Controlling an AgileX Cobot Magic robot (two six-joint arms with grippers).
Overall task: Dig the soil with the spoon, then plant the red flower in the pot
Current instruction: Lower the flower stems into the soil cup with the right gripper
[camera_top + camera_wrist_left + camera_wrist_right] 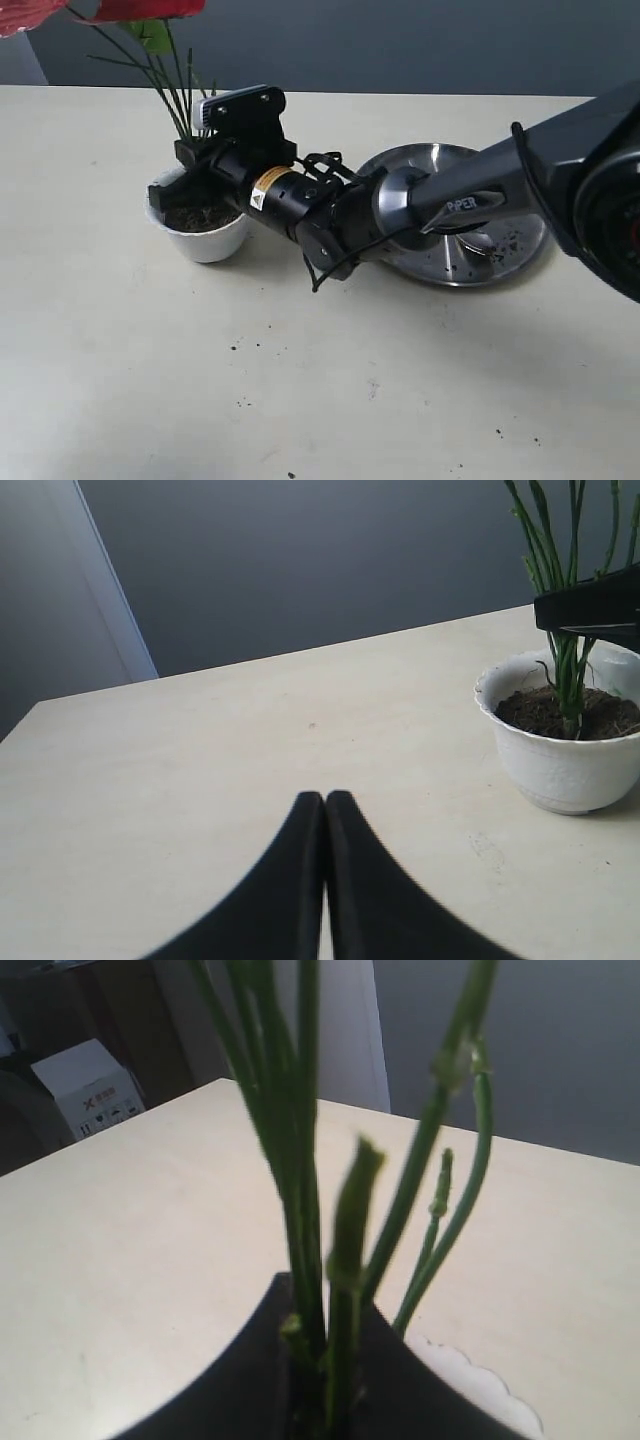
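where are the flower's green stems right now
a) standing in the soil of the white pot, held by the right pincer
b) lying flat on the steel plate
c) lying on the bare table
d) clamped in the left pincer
a: the green stems rise upright from the soil in the white pot, with the right pincer shut around them.

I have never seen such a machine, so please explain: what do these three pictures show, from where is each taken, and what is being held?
This is a robot with two arms. One picture is from a camera off the arms; the other two are from cameras on the wrists. On the pale table stand a small white pot with soil and a steel plate. The right hand is shut on the green stems of the red flower, standing in the soil. The left hand is shut, holds nothing, and is beside the pot. The spoon cannot be made out.
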